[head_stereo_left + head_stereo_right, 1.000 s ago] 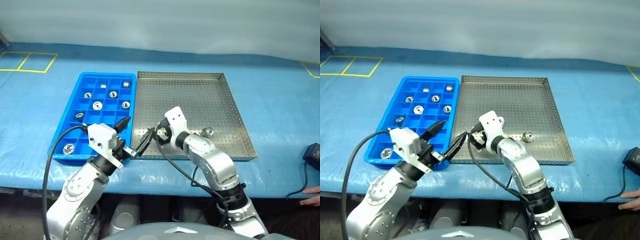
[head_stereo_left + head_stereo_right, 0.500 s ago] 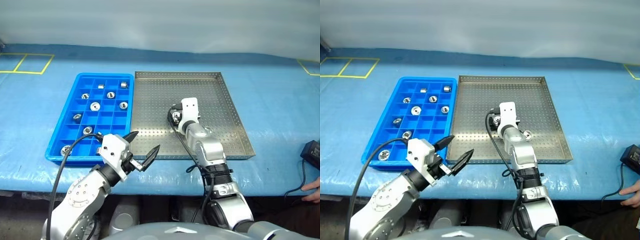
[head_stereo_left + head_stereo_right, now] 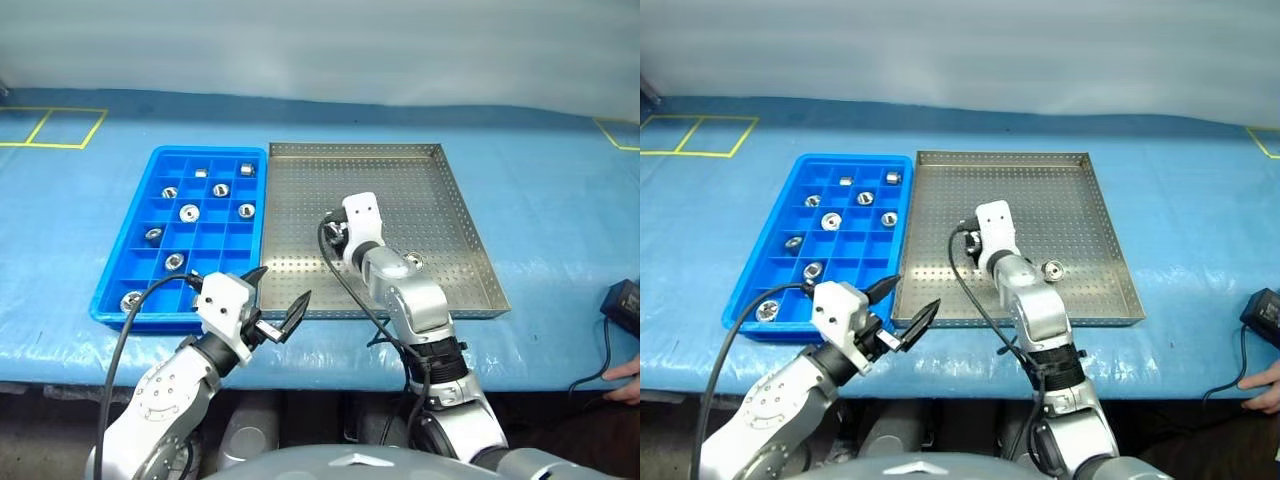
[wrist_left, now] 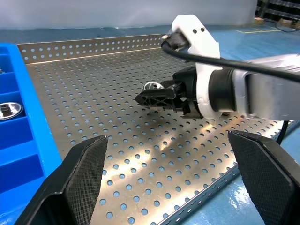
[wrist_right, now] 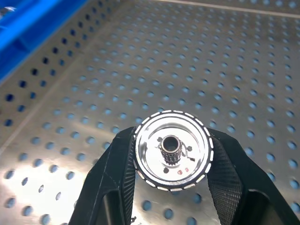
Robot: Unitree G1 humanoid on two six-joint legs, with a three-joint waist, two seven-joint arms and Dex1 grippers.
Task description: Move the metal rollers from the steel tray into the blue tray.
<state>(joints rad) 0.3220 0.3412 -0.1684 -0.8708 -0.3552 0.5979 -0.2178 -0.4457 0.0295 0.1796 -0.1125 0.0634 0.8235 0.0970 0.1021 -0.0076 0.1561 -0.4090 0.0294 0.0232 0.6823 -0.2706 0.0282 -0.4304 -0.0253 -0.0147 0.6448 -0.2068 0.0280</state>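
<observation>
Right gripper (image 5: pixel 171 161) fingers clamped on one metal roller (image 5: pixel 172 150), held over the steel tray (image 3: pixel 400 180). Second roller (image 3: pixel 1052 269) lies just beside that arm in the steel tray. Left gripper (image 3: pixel 278 300) fingers spread wide, empty, off the steel tray's near-left corner, by the blue tray (image 3: pixel 150 190).

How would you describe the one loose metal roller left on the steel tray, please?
Find the grey perforated steel tray right of the blue compartment tray. Near its front right corner lies a small shiny silver roller, untouched on the floor, unlike the one clamped in the right gripper.
</observation>
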